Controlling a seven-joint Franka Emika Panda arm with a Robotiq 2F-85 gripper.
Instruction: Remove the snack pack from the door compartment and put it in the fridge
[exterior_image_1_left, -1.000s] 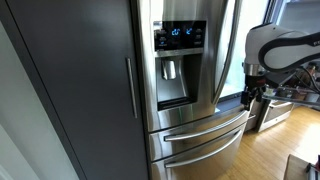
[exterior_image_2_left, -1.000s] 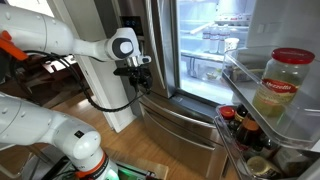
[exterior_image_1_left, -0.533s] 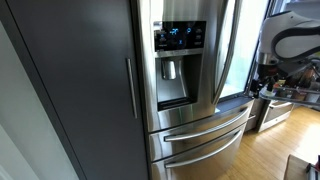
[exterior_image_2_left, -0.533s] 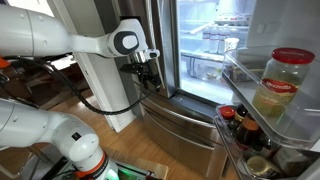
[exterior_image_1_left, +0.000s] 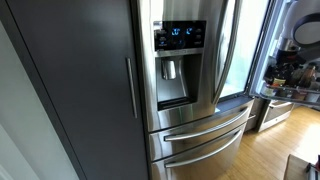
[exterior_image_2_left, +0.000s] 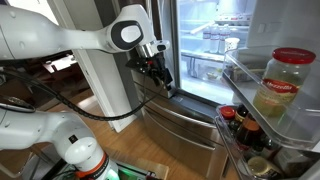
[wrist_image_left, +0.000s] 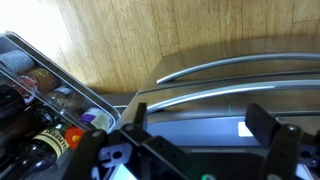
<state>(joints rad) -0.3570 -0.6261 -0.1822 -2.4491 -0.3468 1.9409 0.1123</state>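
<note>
no writing can be read. the blue-lit dispenser panel (exterior_image_1_left: 180, 36) on the fridge (exterior_image_1_left: 200, 125) glows with marks too small to make out. the jar (exterior_image_2_left: 280, 85) in the open door compartment (exterior_image_2_left: 240, 68) wears a red and white label, blurred. bottles (wrist_image_left: 40, 140) lower in the door carry labels, also illegible. the snack pack cannot be made out in any view, so its heading and long axis cannot be told. the gripper (wrist_image_left: 185, 150) hangs over the fridge's 2 drawer handles (wrist_image_left: 230, 70), fingers (wrist_image_left: 272, 138) spread wide, nothing between them.

A kitchen: stainless fridge (exterior_image_1_left: 188, 122), wooden floor (exterior_image_1_left: 272, 150).
</note>
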